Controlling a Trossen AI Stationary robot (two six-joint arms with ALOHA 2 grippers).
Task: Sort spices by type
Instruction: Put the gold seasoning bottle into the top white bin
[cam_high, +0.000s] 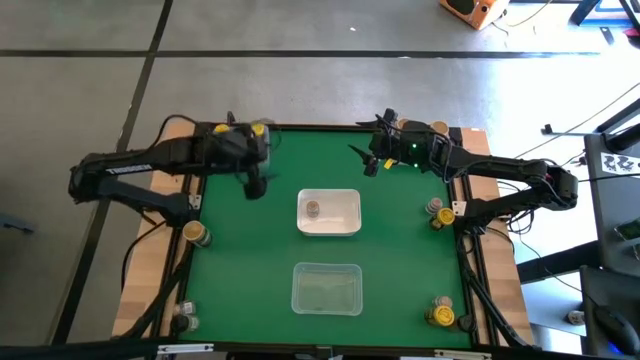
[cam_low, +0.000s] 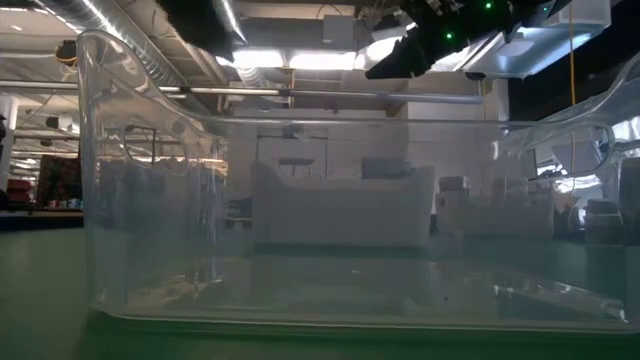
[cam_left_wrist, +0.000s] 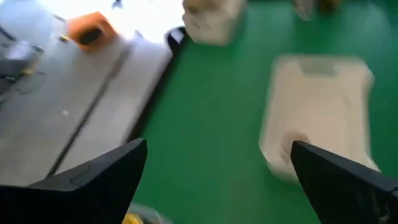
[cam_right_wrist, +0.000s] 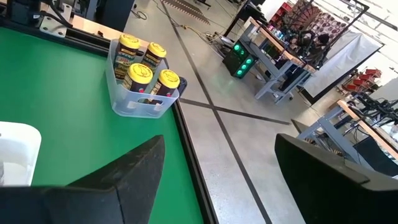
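Spice jars stand scattered in the high view. One with a tan lid (cam_high: 313, 208) sits inside the white bin (cam_high: 345, 228). Others stand at the left edge (cam_high: 195, 233), the near left corner (cam_high: 185, 320), the right edge (cam_high: 437, 212) and the near right corner (cam_high: 440, 315). Several yellow-lidded jars (cam_right_wrist: 139, 73) stand in a small clear tub (cam_right_wrist: 134, 107) at the far left corner. My left gripper (cam_high: 255, 185) (cam_left_wrist: 217, 146) hovers open left of the white bin (cam_left_wrist: 317, 112). My right gripper (cam_high: 368, 160) (cam_right_wrist: 219, 140) hovers open over the far middle of the table.
A larger clear bin (cam_high: 326, 288) (cam_low: 320, 200) stands near the table's near edge, in front of the white bin. Bare green mat (cam_high: 240, 260) lies between the bins and the side rails. The room floor lies beyond the far edge.
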